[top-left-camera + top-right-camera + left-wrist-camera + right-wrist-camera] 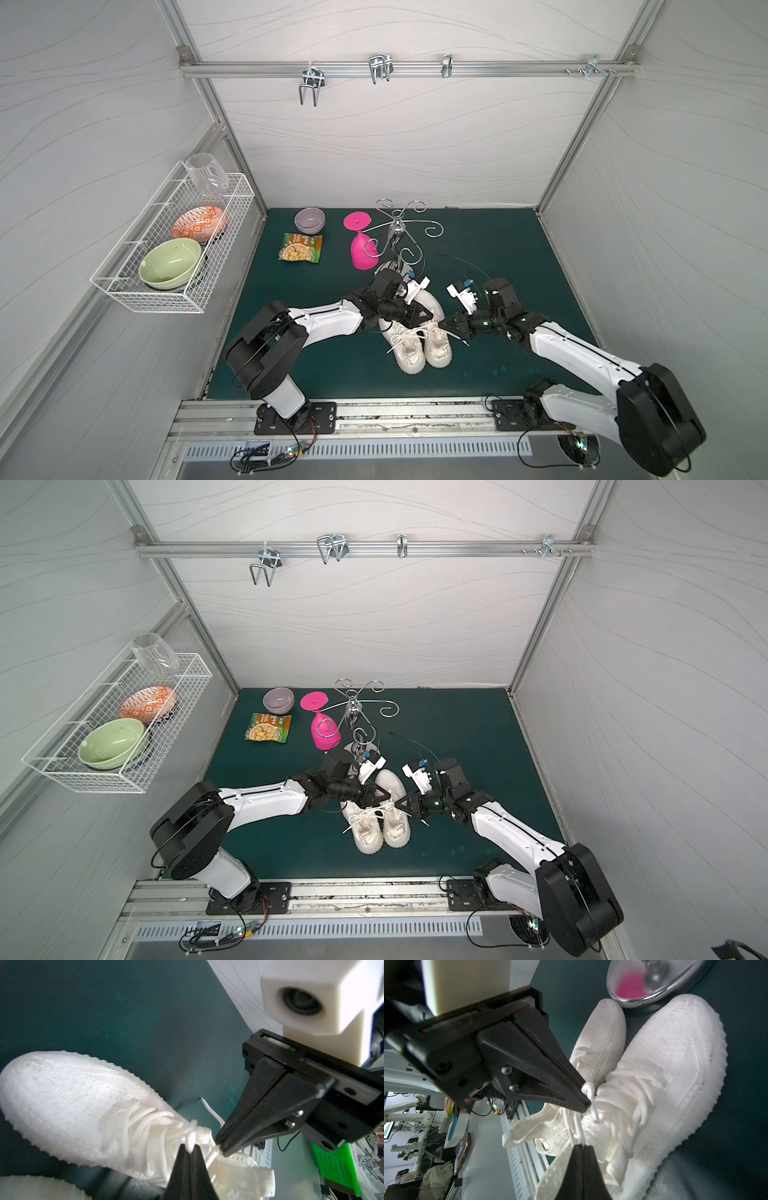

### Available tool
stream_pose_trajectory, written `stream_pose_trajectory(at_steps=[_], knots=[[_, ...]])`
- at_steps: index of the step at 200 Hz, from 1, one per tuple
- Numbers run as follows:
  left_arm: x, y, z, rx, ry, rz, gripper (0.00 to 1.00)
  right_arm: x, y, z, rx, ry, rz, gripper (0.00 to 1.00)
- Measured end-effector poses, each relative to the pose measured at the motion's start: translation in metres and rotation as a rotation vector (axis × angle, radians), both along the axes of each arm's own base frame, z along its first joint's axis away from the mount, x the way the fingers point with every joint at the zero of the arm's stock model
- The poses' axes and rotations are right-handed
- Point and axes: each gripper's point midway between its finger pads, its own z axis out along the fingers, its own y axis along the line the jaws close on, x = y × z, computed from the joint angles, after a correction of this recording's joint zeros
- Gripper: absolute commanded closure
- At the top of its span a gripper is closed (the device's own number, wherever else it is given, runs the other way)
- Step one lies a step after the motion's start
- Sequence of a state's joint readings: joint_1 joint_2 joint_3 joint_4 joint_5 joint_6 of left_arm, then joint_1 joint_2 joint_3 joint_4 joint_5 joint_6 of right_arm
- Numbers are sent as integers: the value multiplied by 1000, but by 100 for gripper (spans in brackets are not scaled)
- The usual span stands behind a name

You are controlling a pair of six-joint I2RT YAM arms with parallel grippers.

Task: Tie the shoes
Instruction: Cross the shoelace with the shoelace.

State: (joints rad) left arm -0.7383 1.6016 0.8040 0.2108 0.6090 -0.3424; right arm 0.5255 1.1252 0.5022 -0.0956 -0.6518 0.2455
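Laces (149, 1126) of one sneaker (72, 1095) span left end effector (190, 1150) and right end effector (220, 1146), both pinched shut on them, nearly tip-to-tip.

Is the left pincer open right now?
No, the left pincer is shut, its tips pinching a lace of the shoe.

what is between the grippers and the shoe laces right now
Nothing visible. The left gripper and the right gripper are each shut on the laces of one shoe.
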Motion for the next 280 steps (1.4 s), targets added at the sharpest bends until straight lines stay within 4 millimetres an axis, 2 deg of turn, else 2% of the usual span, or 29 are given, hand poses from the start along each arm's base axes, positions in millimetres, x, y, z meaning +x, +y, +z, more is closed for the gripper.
stream_pose_trajectory(at_steps=[51, 112, 146, 185, 240, 260, 280], knots=[[-1, -1, 1, -6, 2, -3, 100, -4, -7, -25, -83, 90, -22, 100], [-3, -3, 9, -33, -11, -19, 100, 9, -16, -30, -156, 69, -96, 100], [-12, -1, 9, -22, -34, -37, 100, 19, -19, -27, -182, 50, -140, 100], [-29, -2, 3, 21, -71, -78, 100, 34, -15, -12, -173, 10, -171, 100], [-40, 1, -9, 88, -100, -93, 100, 32, -5, -14, -181, 22, -144, 100], [-42, 5, -7, 101, -110, -79, 92, 27, -1, -16, -185, 27, -128, 100], [-41, 14, 1, 104, -122, -36, 75, 25, 1, -16, -185, 26, -119, 100]])
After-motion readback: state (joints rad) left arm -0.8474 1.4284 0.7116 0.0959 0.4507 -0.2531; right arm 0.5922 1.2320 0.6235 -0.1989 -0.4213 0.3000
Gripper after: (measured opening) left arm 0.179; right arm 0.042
